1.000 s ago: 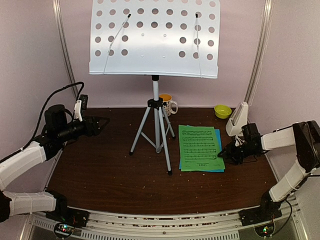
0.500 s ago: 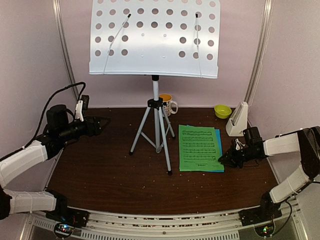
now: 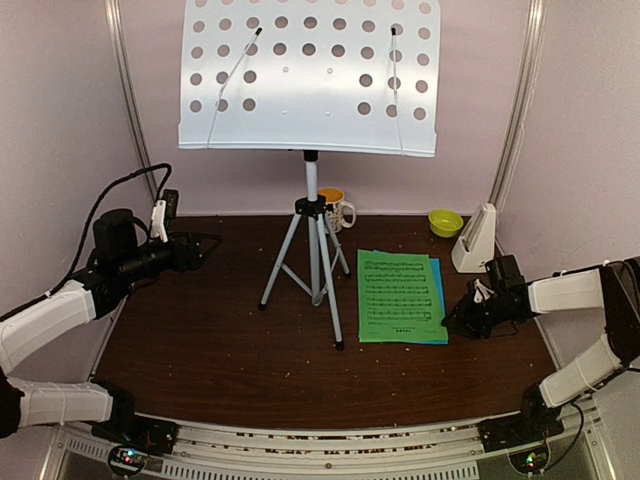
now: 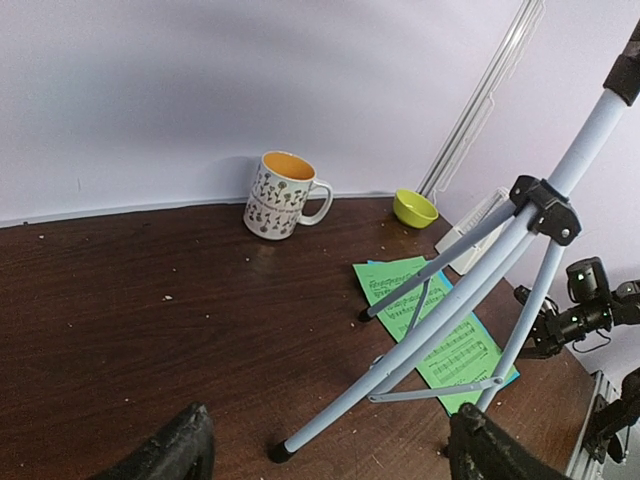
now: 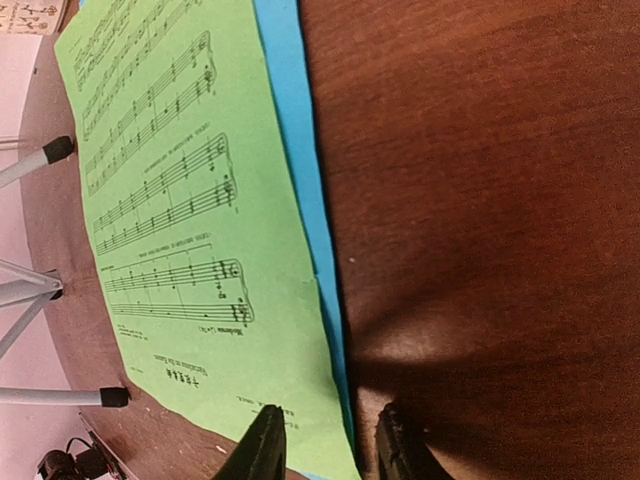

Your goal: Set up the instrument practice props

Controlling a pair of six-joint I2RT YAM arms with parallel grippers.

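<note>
Patterned mug (image 4: 283,195) and green bowl (image 4: 414,208) stand well apart.

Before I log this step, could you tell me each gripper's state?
Left gripper: open, empty.
Right gripper: partly open at the edge of the green music sheet, nothing held.

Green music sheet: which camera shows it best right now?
Right wrist: the green music sheet lies large in the left half of the frame, staves sharp, the blue sheet peeking out beside it, the fingers at its corner. Top external shows it whole but small; left wrist has tripod legs crossing it.
</note>
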